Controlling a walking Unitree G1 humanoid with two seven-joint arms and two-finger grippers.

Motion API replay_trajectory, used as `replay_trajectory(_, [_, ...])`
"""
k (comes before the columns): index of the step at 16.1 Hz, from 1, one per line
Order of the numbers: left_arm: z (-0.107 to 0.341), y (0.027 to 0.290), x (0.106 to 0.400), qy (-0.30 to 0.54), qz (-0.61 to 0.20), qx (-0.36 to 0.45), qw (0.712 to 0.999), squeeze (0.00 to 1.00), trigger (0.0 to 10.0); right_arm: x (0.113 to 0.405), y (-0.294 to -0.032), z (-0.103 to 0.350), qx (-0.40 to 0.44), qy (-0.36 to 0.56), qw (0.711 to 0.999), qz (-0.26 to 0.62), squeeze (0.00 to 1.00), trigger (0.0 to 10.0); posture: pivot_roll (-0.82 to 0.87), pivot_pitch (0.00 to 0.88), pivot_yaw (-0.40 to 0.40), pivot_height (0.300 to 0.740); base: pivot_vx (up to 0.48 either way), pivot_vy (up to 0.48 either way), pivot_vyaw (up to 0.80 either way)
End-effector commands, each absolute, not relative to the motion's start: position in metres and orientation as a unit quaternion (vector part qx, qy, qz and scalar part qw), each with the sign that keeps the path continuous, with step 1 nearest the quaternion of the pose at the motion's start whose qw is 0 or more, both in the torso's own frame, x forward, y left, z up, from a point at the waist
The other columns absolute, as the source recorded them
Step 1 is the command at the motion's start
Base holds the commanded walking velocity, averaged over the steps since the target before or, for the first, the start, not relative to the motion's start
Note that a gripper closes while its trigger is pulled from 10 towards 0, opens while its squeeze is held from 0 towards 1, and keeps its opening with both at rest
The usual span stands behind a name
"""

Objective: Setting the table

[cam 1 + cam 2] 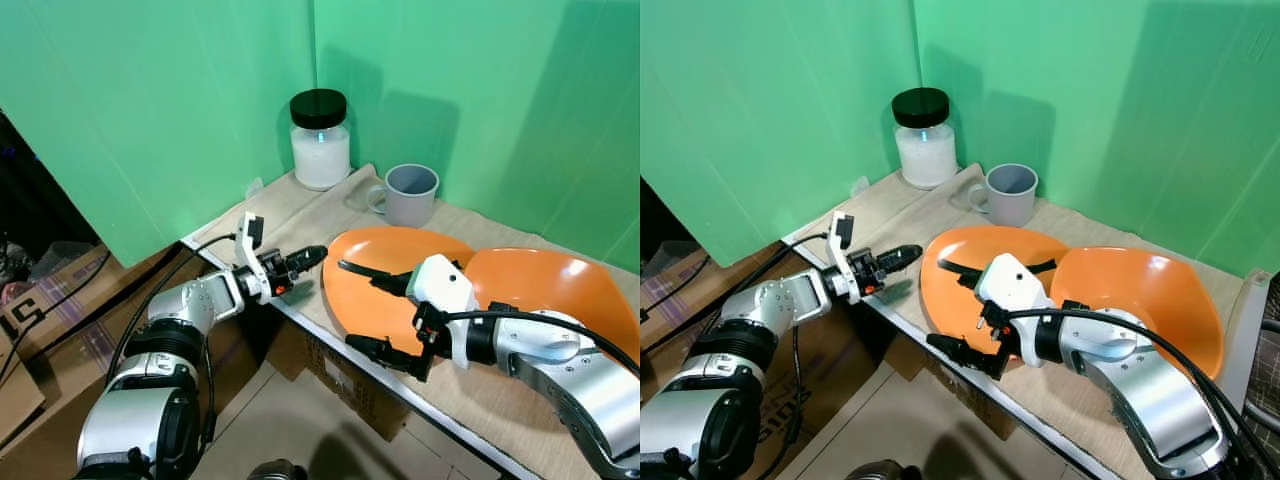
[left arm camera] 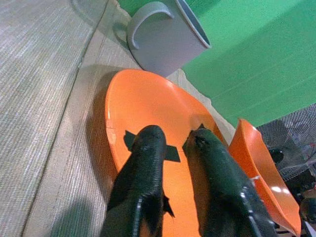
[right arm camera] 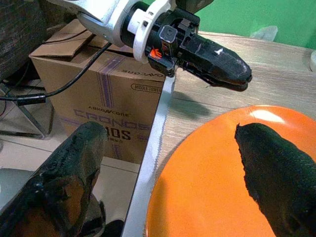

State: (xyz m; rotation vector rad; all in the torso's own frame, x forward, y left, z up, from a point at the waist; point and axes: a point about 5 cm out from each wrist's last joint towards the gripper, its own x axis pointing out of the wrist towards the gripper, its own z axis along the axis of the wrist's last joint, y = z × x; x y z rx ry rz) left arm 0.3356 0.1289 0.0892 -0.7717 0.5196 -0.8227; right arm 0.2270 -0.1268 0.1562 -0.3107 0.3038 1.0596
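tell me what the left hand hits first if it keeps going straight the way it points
Probably the near rim of the closer orange plate: the left hand points across the table edge at it, fingers nearly together. Depth is hard to judge.

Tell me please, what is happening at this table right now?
The robot is setting the table. Its right gripper is open around the near edge of an orange plate, one finger above it and one above the table edge. The left gripper hovers nearly shut just beside that plate. A second orange plate lies to the right. A grey mug and a white jar with a black lid stand in the far corner.
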Motion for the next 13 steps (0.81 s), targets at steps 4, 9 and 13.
replay_trajectory(4, [0.093, 0.136, 0.336, 0.237, -0.383, -0.364, 0.815, 0.0, 0.0, 0.227, -0.122, 0.158, -0.151, 0.136, 0.838, 0.506, 0.0, 10.0, -0.01, 0.0, 0.136, 0.74, 0.0, 0.0, 0.0])
replay_trajectory(9, [0.098, 0.152, 0.336, 0.164, -0.352, -0.143, 0.91, 0.0, 4.5, 0.23, -0.126, 0.162, -0.145, 0.121, 0.869, 0.458, 0.0, 10.0, -0.01, 0.0, 0.146, 0.74, 0.0, 0.0, 0.0])
replay_trajectory(13, [0.129, 0.151, 0.331, 0.057, -0.335, -0.054, 0.939, 0.0, 10.0, 0.233, -0.14, 0.162, -0.135, 0.107, 0.914, 0.367, 0.0, 10.0, 0.0, 0.0, 0.141, 0.74, 0.0, 0.0, 0.0])
